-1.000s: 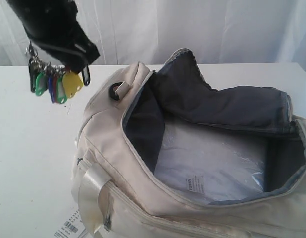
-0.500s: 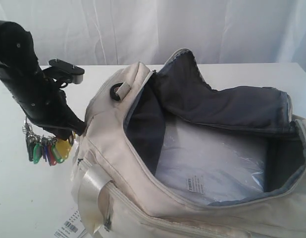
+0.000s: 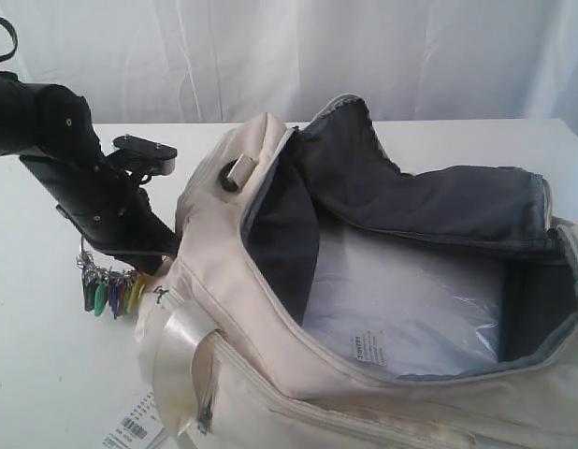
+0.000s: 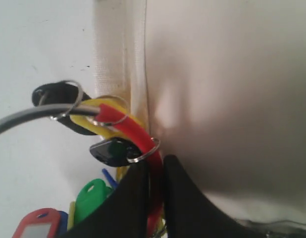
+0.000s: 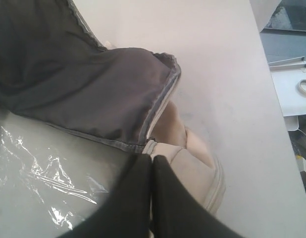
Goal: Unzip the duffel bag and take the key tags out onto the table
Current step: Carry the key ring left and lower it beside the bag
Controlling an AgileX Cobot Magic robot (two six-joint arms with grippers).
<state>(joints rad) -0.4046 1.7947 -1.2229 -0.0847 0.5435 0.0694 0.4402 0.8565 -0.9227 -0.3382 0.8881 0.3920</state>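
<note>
The cream duffel bag (image 3: 270, 374) lies unzipped on the white table (image 3: 46, 374), its dark grey lining (image 3: 420, 201) folded back. My left gripper (image 3: 153, 262) is low beside the bag's left end, shut on the red sleeve of the wire ring that holds the key tags (image 3: 109, 292), which hang just above the tabletop. In the left wrist view the fingers (image 4: 155, 168) pinch the red sleeve (image 4: 135, 134), with green (image 4: 91, 196) and yellow tags around it and the bag's fabric (image 4: 232, 99) close alongside. My right gripper (image 5: 152, 163) is shut over the bag's cream end (image 5: 192, 168); nothing shows between its fingers.
Crinkled clear plastic (image 3: 401, 299) covers the bag's inside. A white barcode paper tag (image 3: 135, 426) lies on the table by the bag's front left corner. A satin strap (image 3: 181, 360) drapes over that corner. Beyond the table's edge sits a tray with a tape roll (image 5: 305, 87).
My left arm has come down from high at the back left, carrying the key tags to just above the table beside the bag. The bag's left end has shifted slightly.
</note>
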